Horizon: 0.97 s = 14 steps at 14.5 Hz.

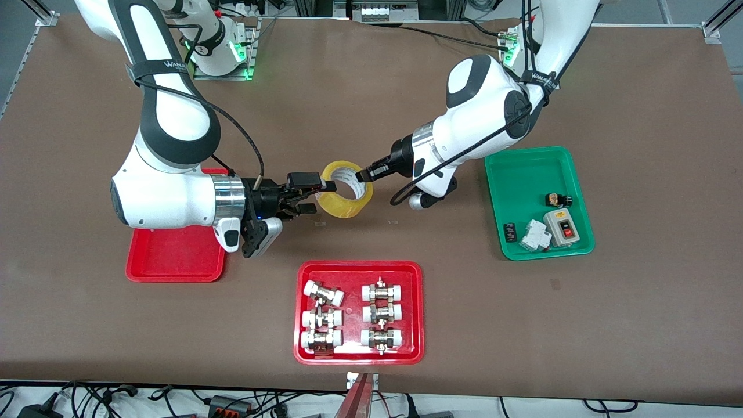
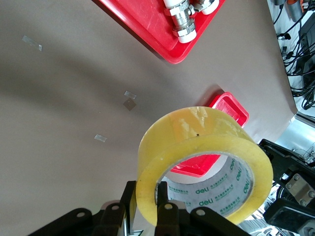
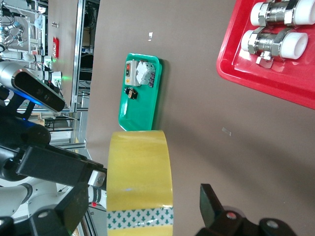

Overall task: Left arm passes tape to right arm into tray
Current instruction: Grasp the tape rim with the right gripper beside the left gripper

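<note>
The yellow tape [image 1: 347, 189] hangs in the air over the middle of the table. My left gripper [image 1: 367, 174] is shut on the roll's wall, one finger inside the hole and one outside, as the left wrist view shows [image 2: 147, 196] with the tape [image 2: 202, 147]. My right gripper [image 1: 321, 196] is open, its fingers standing on either side of the roll without touching it. In the right wrist view the tape [image 3: 140, 177] sits between the spread fingers of the right gripper [image 3: 142, 209]. The plain red tray [image 1: 174, 258] lies under the right arm, partly hidden.
A red tray with metal fittings [image 1: 415, 307] lies nearer the front camera than the tape. A green tray [image 1: 522, 174] with small electrical parts lies toward the left arm's end. Bare brown tabletop lies under the tape.
</note>
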Each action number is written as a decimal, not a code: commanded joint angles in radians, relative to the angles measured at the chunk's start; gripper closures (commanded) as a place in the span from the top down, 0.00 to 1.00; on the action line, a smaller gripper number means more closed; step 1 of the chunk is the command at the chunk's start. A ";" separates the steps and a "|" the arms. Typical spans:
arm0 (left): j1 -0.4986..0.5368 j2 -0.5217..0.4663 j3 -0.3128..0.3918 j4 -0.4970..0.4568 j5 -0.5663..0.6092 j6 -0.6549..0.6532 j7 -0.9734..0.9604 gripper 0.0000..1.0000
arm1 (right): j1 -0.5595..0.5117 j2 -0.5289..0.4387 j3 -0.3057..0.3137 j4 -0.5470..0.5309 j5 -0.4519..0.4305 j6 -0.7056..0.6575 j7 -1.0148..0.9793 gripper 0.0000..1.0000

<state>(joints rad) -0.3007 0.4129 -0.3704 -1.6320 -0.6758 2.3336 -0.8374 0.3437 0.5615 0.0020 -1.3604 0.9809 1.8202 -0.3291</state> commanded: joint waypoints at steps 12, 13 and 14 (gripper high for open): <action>0.014 -0.013 -0.001 -0.006 -0.021 0.012 0.032 0.01 | 0.005 0.012 0.006 0.018 0.019 -0.075 -0.019 0.40; 0.014 -0.012 -0.001 -0.006 -0.021 0.012 0.032 0.01 | 0.005 0.012 0.006 0.020 0.019 -0.074 -0.021 0.38; 0.014 -0.012 -0.001 -0.006 -0.021 0.012 0.032 0.01 | 0.005 0.012 0.006 0.020 0.018 -0.074 -0.021 0.37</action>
<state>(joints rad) -0.2931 0.4126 -0.3689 -1.6321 -0.6758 2.3336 -0.8349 0.3488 0.5646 0.0027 -1.3604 0.9826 1.7637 -0.3336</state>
